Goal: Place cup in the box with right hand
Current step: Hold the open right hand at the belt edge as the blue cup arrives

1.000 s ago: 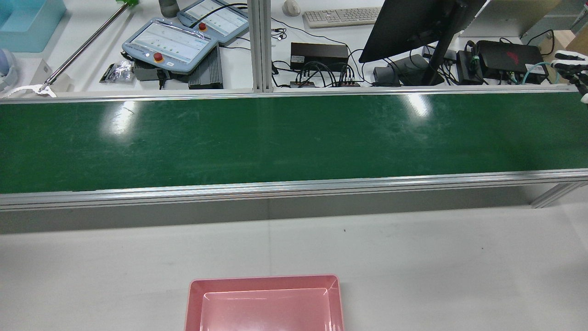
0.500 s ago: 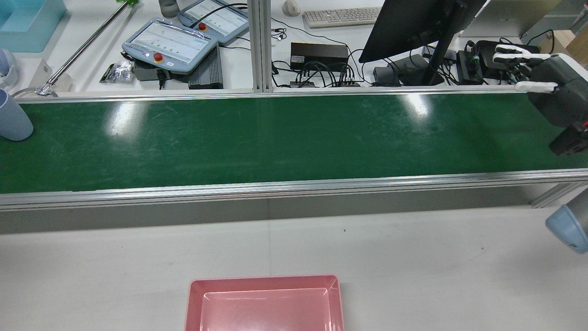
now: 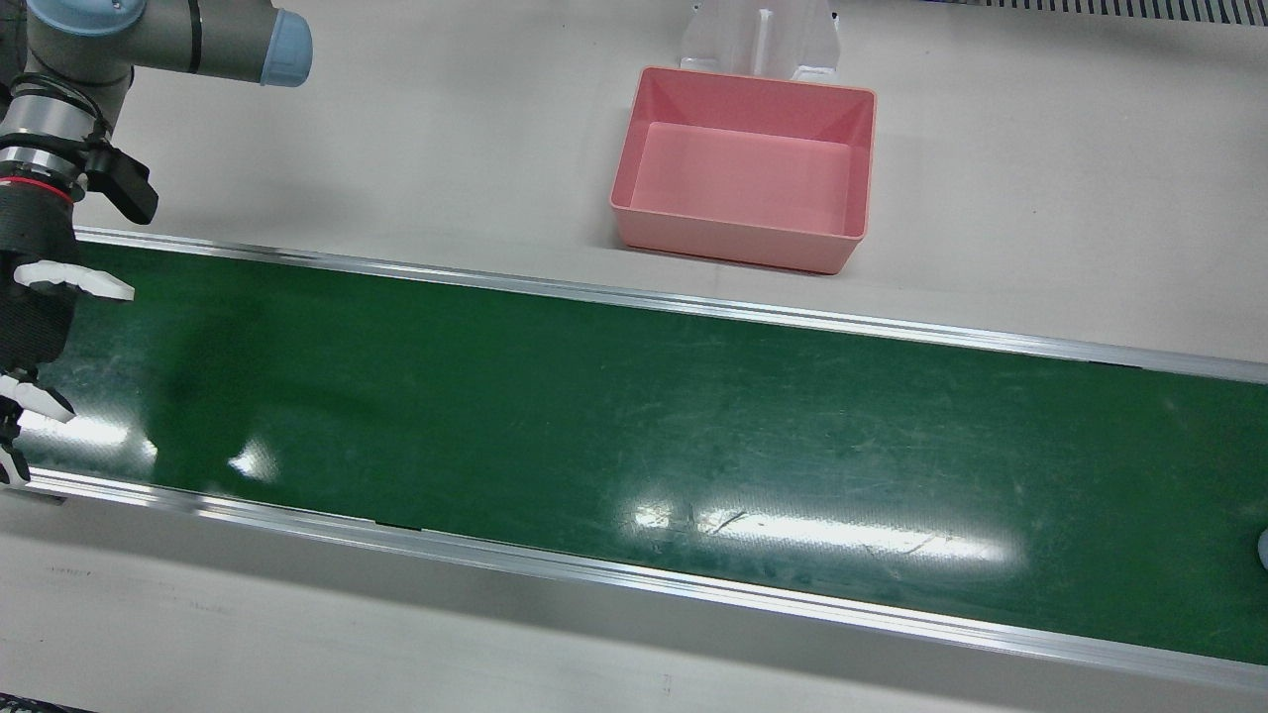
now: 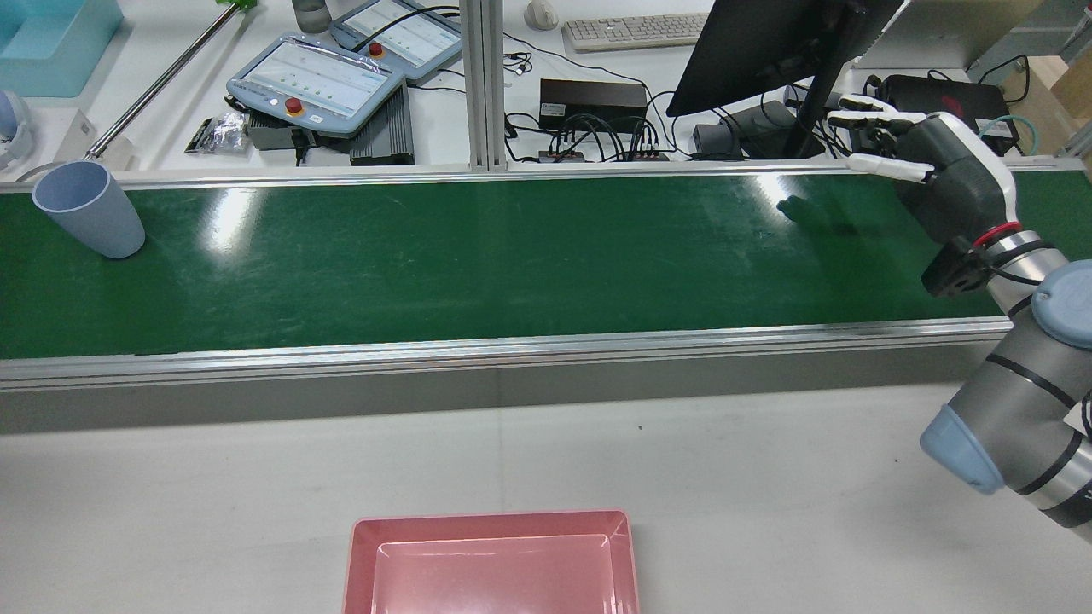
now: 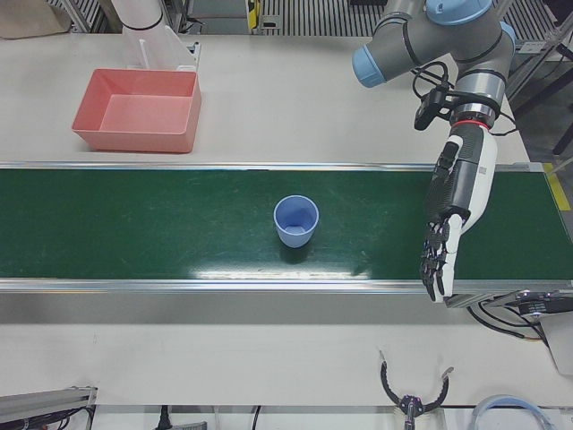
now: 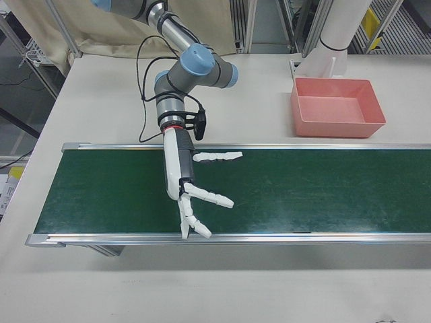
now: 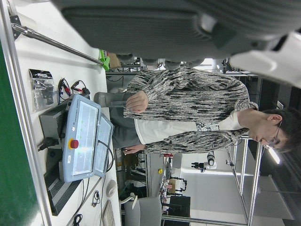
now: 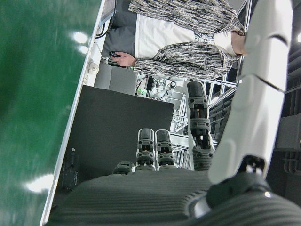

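- The green conveyor belt [image 4: 512, 264] is seen running across the whole station, with the task barely begun: nothing is grasped yet, and the reach, grasp, carry and release are all judged to remain.
- The pink box [image 3: 733, 243] is shown empty on the grey table beside the belt.
- The right hand [image 4: 938, 170] is held over the belt's right end in the rear view, fingers spread and holding nothing. Compared with half a second ago, it is found further in over the belt; a second ago only its fingertips showed at the edge.
- The left hand [image 5: 452, 210] is stretched over the belt in the left-front view, fingers extended and empty, near the cup.
- The blue cup [image 4: 90, 209] stands upright on the belt's left end, well apart from the right hand. Half a second ago it was cut by the view's edge; a second ago it was absent.
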### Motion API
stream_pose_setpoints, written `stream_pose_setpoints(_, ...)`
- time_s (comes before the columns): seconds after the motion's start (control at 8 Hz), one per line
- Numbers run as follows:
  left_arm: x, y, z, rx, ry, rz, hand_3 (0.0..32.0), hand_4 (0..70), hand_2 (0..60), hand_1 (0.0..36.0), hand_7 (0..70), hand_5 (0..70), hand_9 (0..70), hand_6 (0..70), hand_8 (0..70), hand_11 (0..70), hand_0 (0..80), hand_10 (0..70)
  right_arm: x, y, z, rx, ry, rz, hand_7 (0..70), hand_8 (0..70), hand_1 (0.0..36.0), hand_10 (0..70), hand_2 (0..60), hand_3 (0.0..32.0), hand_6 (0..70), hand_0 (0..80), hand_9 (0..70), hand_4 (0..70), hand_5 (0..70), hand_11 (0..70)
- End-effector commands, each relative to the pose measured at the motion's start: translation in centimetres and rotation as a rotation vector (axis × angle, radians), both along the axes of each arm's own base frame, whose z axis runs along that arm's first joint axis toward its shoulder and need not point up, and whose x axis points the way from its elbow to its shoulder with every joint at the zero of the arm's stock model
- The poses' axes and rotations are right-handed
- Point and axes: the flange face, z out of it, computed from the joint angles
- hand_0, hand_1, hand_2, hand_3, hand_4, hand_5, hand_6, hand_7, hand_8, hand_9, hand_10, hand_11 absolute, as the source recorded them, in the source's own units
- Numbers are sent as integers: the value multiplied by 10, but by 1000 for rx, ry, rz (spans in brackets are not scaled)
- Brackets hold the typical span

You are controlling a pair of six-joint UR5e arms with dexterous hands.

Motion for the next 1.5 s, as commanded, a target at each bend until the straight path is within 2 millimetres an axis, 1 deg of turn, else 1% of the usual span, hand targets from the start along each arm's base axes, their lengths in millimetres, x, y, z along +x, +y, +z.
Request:
stream_pose_setpoints(0.0, 0, 0, 0, 0, 0, 0, 0, 0, 0, 0, 0, 0, 0, 0, 0, 0, 0, 0, -25, 6, -1, -4, 11, 0, 236, 105, 151, 11, 104, 0, 62, 513, 198, 301, 50, 29)
stream_pose_setpoints(0.12, 0, 0, 0, 0, 0, 0, 0, 0, 0, 0, 0, 0, 0, 0, 0, 0, 0, 0, -26, 6, 4, -10, 17, -3, 234, 103, 135, 4, 34, 0, 62, 524, 195, 316, 50, 20)
stream_pose_setpoints(0.25, 0, 0, 0, 0, 0, 0, 0, 0, 0, 0, 0, 0, 0, 0, 0, 0, 0, 0, -26, 8, 7, -14, 23, -6, 222, 101, 124, 1, 0, 0, 59, 528, 190, 314, 49, 15)
stream_pose_setpoints(0.38, 0, 0, 0, 0, 0, 0, 0, 0, 0, 0, 0, 0, 0, 0, 0, 0, 0, 0, -25, 8, 11, -20, 29, -6, 211, 99, 155, 0, 95, 0, 57, 521, 186, 261, 52, 15)
stream_pose_setpoints(0.5, 0, 0, 1, 0, 0, 0, 0, 0, 0, 0, 0, 0, 0, 0, 0, 0, 0, 0, -26, 8, 19, -31, 37, -8, 189, 96, 155, 4, 60, 0, 54, 535, 177, 236, 57, 22)
stream_pose_setpoints(0.62, 0, 0, 0, 1, 0, 0, 0, 0, 0, 0, 0, 0, 0, 0, 0, 0, 0, 0, -27, 8, 19, -32, 40, -10, 182, 93, 141, 5, 0, 0, 53, 549, 173, 245, 59, 24)
stream_pose_setpoints(0.75, 0, 0, 0, 1, 0, 0, 0, 0, 0, 0, 0, 0, 0, 0, 0, 0, 0, 0, -27, 8, 20, -33, 48, -10, 175, 94, 160, 3, 58, 0, 52, 540, 172, 204, 60, 22)
stream_pose_setpoints(0.88, 0, 0, 0, 1, 0, 0, 0, 0, 0, 0, 0, 0, 0, 0, 0, 0, 0, 0, -27, 8, 20, -31, 60, -8, 173, 94, 178, 4, 88, 0, 53, 544, 172, 180, 63, 25)
stream_pose_setpoints(1.0, 0, 0, 0, 1, 0, 0, 0, 0, 0, 0, 0, 0, 0, 0, 0, 0, 0, 0, -27, 8, 20, -30, 76, -7, 175, 97, 172, 7, 29, 0, 54, 567, 174, 195, 68, 31)
stream_pose_setpoints(1.12, 0, 0, 0, 1, 0, 0, 0, 0, 0, 0, 0, 0, 0, 0, 0, 0, 0, 0, -27, 8, 20, -26, 95, -5, 175, 96, 168, 11, 0, 0, 55, 580, 174, 200, 70, 37)
stream_pose_setpoints(1.25, 0, 0, 1, 0, 0, 0, 0, 0, 0, 0, 0, 0, 0, 0, 0, 0, 0, 0, -28, 6, 17, -19, 110, -4, 175, 96, 203, 14, 119, 0, 55, 553, 173, 151, 70, 41)
stream_pose_setpoints(1.38, 0, 0, 0, 1, 0, 0, 0, 0, 0, 0, 0, 0, 0, 0, 0, 0, 0, 0, -30, 6, 16, -17, 112, -7, 175, 97, 191, 19, 89, 0, 55, 557, 173, 163, 70, 48)
